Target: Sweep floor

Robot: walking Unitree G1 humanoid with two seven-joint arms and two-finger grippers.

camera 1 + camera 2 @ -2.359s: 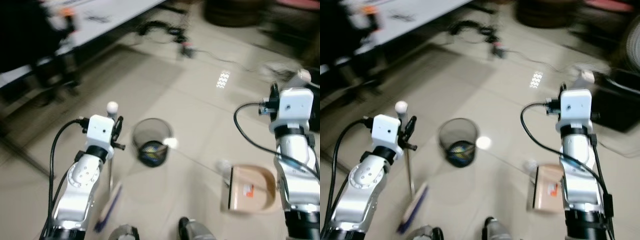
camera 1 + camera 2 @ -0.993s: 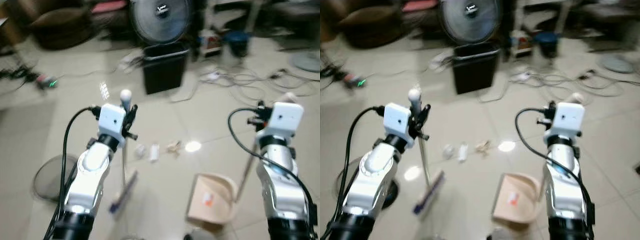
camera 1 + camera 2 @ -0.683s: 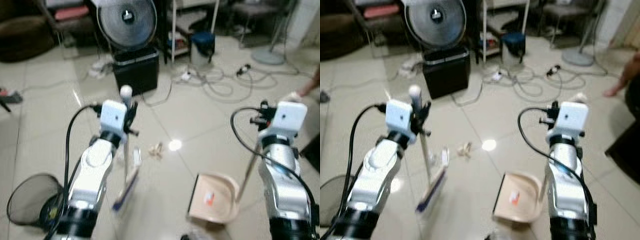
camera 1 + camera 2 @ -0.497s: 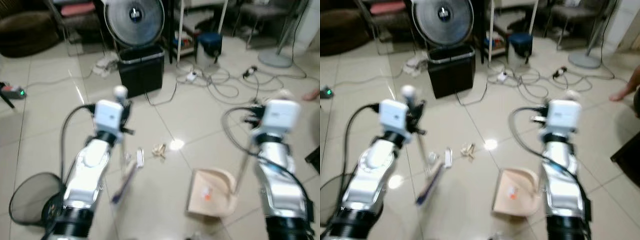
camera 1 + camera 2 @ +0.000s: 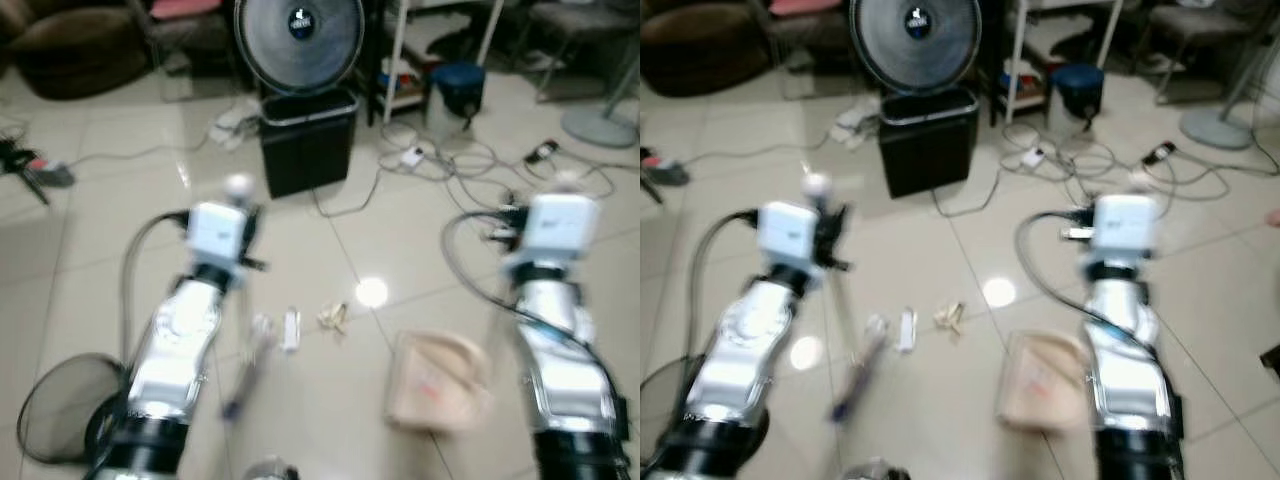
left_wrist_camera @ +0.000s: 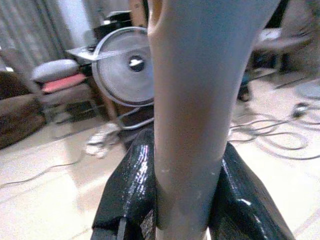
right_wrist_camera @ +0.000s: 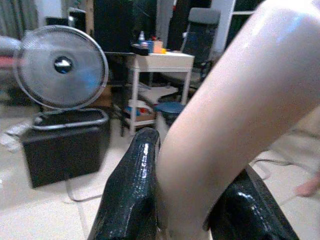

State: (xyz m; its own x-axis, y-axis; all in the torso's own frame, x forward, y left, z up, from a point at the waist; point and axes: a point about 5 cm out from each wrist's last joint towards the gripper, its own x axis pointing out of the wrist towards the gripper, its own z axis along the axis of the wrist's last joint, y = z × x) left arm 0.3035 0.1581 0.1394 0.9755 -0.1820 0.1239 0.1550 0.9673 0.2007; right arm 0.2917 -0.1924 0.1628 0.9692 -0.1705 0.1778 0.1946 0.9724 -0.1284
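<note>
I've got L gripper [image 6: 182, 200] clamped on broom [image 5: 243, 375] handle, R gripper [image 7: 187, 200] clamped on dustpan [image 5: 435, 380] handle, litter [image 5: 292, 328] btwn them.

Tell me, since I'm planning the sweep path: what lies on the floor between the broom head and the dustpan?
In the left eye view, small litter scraps and a white piece lie on the tiles between the broom head and the dustpan.

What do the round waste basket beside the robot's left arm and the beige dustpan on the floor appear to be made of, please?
The round dark waste basket looks like wire mesh, probably metal: the tiles show through its wall. The beige dustpan looks like moulded plastic with a smooth matt finish and rounded edges, though blur leaves this open. Its pale handle, glossy with a highlight, is gripped by the right gripper.
</note>
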